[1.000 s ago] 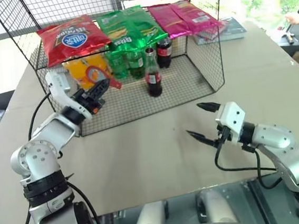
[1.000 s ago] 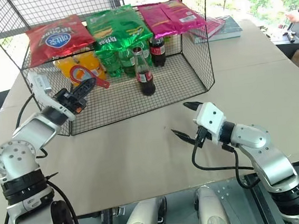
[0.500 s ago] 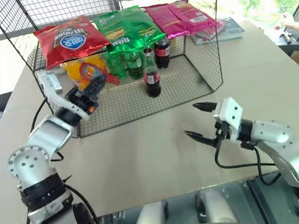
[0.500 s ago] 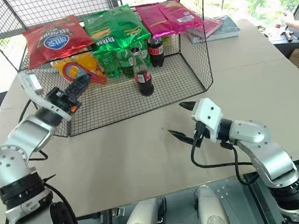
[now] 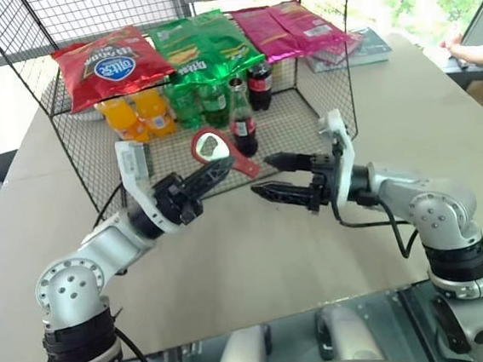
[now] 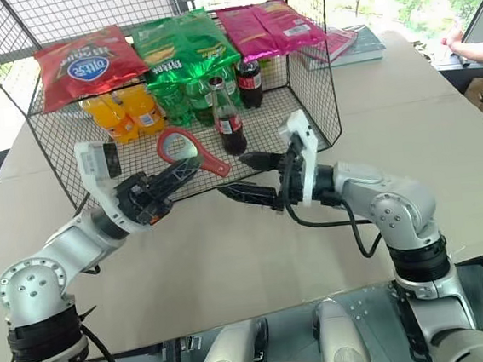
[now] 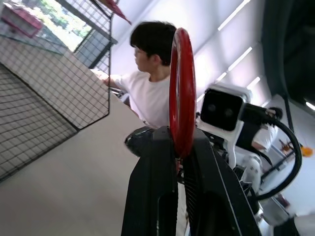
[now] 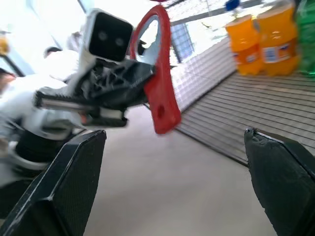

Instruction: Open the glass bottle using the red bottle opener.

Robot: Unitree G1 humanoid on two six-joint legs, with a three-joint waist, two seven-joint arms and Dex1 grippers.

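From the head camera, you have the small flat red bottle opener (image 5: 219,151) with its rounded loop head clenched in your left gripper (image 5: 209,175), lifted off the tan table (image 5: 441,119) and held just outside the open front of the black wire-mesh cage (image 5: 329,70). The loop end points toward 11 o'clock, the tapering handle toward 4. Your right gripper (image 5: 280,175) sits at 3 o'clock of the opener, pointing left at it with its two black fingers spread apart and gripping nothing; the upper fingertip lies near the handle's tip, though I can't tell whether they touch. The small slim clear-glass cola bottle (image 5: 243,123) with dark drink and a red label band stands upright on the cage floor, at about 1 o'clock of the opener, with no gripper on it. Behind it stand green bottles (image 5: 202,99), a squatter dark cola bottle (image 5: 260,85) and two orange soda bottles (image 5: 137,114); red, green and pink snack bags (image 5: 202,41) lie on the cage top.

From your left wrist, the opener rises edge-on between the shut fingers (image 7: 206,172), with a person in a white shirt (image 7: 152,88) beyond the table.

From your right wrist, both fingers stand wide apart, and the opener hangs from the left gripper ahead of them.
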